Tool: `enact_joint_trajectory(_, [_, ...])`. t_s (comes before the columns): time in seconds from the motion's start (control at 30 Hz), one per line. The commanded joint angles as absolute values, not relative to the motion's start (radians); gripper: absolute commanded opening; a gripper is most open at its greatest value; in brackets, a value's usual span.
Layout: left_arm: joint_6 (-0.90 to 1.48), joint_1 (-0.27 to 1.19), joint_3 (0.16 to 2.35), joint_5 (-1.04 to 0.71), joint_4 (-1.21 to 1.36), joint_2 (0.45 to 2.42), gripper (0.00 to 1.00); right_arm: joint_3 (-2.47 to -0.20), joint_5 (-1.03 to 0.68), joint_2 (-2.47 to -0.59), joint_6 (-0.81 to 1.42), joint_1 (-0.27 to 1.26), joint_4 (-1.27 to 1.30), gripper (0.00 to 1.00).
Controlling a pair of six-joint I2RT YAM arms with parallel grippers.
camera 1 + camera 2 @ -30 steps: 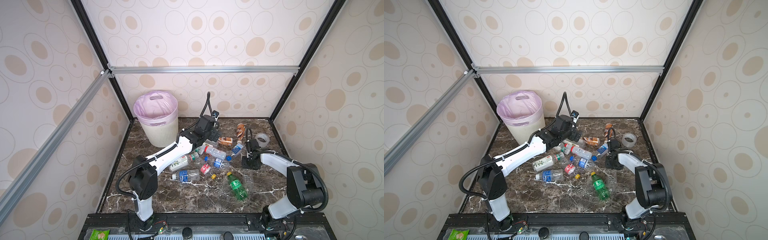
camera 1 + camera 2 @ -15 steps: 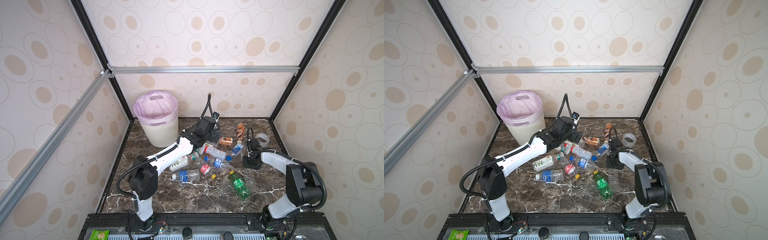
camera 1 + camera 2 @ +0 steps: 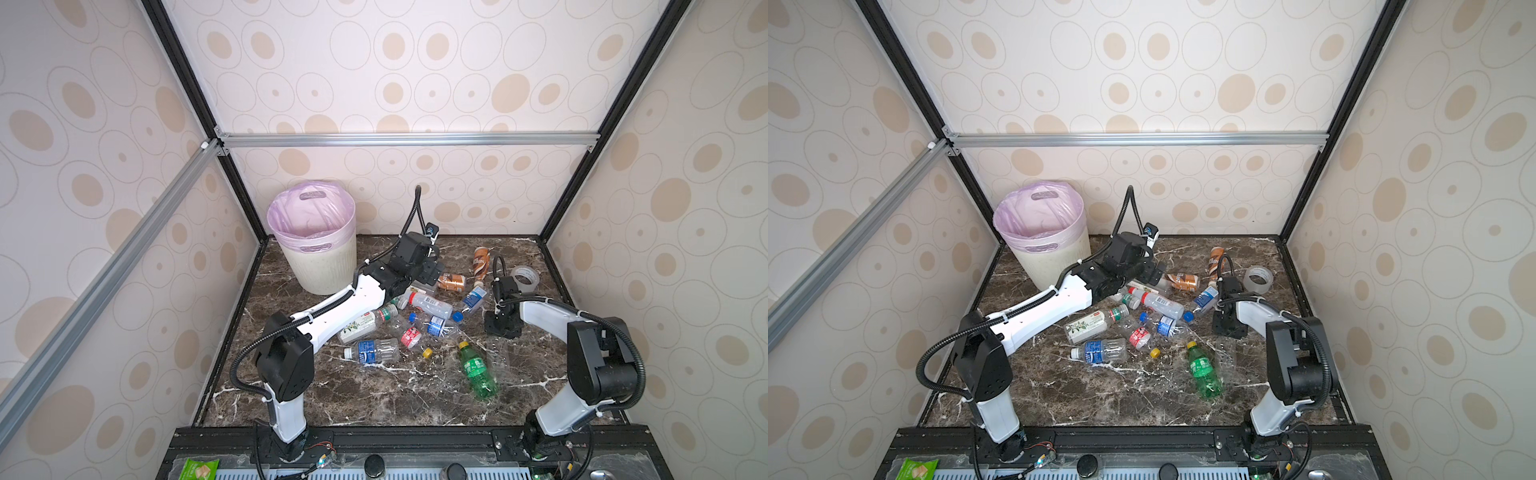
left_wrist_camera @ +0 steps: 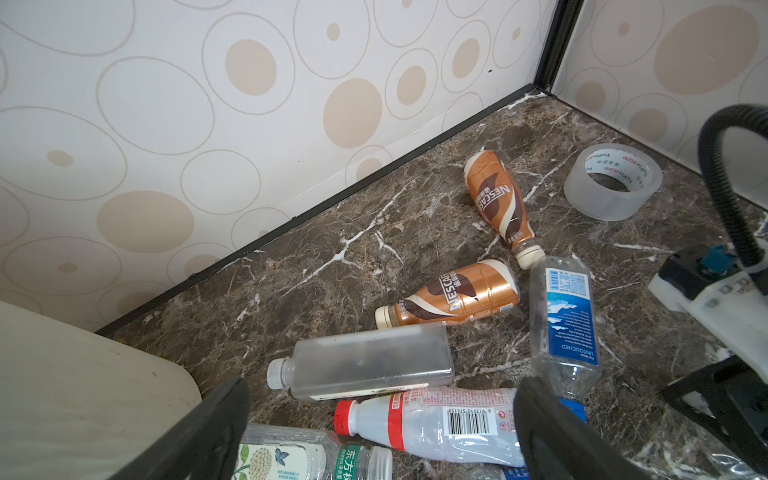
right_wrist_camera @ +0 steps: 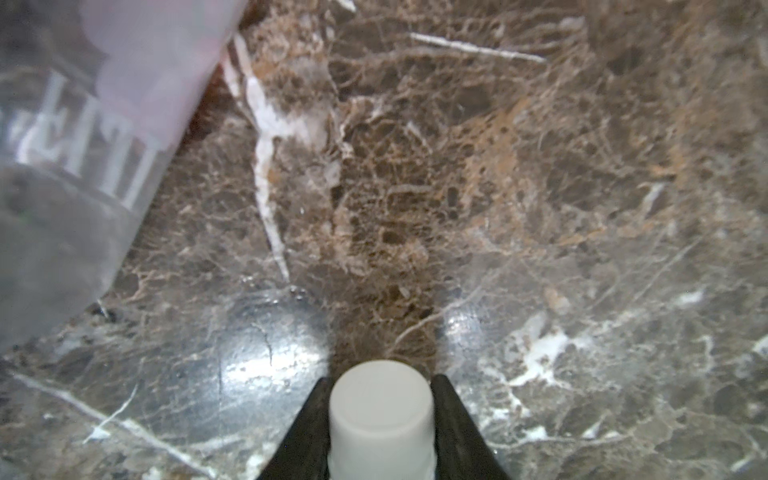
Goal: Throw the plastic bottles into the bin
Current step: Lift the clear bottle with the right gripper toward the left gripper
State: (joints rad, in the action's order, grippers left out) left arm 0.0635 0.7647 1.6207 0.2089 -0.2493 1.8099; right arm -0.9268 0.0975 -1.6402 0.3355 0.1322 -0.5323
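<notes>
Right wrist, right end effector (image 5: 381,378) seemingly clamped on white-capped bottle (image 5: 380,409), body unseen, left end effector (image 4: 381,383) apart

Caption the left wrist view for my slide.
Open left claw poised over a clear square bottle and a red-capped bottle; two brown bottles and a tape roll lie beyond.

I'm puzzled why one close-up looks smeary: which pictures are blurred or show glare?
Right wrist view: the clear bottle close to the lens is out of focus, and two glare patches sit on the marble table beside the white cap in the right tool. Left wrist view: sharp, brown bottle lettering readable. Both top views: evenly lit.
</notes>
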Motion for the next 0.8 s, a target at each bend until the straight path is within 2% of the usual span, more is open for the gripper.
enact_joint_trajectory(0.0, [0.068, 0.776, 1.64, 0.235, -0.265, 1.799, 0.99, -0.952, 0.105, -1.642, 0.333, 0.123, -0.536, 0.31])
enact_joint_trajectory(0.07, [0.065, 0.775, 1.662, 0.233, -0.285, 1.811, 0.99, -0.961, 0.116, -1.64, 0.331, 0.121, -0.538, 0.27])
enact_joint_trajectory(0.3, [0.056, 0.775, 1.687, 0.228, -0.311, 1.818, 0.99, -0.999, 0.146, -1.636, 0.327, 0.107, -0.546, 0.25])
enact_joint_trajectory(0.77, [0.126, 0.776, 1.62, 0.15, -0.286, 1.794, 0.99, -1.095, 0.135, -1.563, 0.318, 0.105, -0.595, 0.24])
